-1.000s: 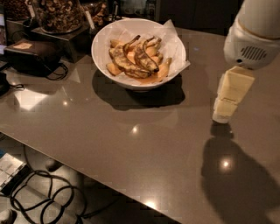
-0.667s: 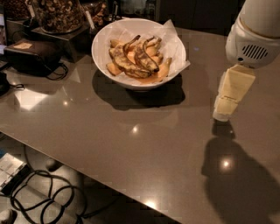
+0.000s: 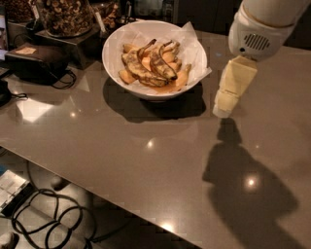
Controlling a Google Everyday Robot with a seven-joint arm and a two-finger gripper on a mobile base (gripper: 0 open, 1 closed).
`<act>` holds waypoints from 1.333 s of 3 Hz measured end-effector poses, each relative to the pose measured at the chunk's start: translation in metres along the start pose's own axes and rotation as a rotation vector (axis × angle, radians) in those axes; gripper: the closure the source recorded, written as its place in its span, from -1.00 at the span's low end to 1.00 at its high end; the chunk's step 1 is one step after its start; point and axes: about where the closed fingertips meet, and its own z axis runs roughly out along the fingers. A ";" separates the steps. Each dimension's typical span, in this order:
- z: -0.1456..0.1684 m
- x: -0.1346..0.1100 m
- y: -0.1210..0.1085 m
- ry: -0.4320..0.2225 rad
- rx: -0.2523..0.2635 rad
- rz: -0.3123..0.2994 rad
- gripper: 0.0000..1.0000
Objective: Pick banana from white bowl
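Note:
The white bowl (image 3: 112,41), lined with crinkled white paper, stands at the back of the grey table. Several bananas lie in it. A paler yellow banana (image 3: 181,79) lies along the bowl's right side. Dark, brown-streaked bananas (image 3: 141,69) lie across the middle. My gripper (image 3: 223,110) hangs from the white arm at the upper right, pointing down. It is above the table, just right of the bowl's rim and outside the bowl. It holds nothing that I can see.
A jar of nuts (image 3: 63,14) on a dark stand (image 3: 73,44) and a black pouch (image 3: 36,61) sit left of the bowl. The table's front edge runs diagonally. Cables (image 3: 48,216) lie on the floor below it.
The gripper has moved left towards the bowl and slightly up. The bowl and bananas have not moved.

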 end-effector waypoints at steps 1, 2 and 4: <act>0.002 -0.037 -0.014 -0.052 -0.045 -0.032 -1.00; -0.002 -0.042 -0.018 -0.074 -0.021 -0.031 -1.00; 0.005 -0.071 -0.031 -0.066 0.040 0.072 -1.00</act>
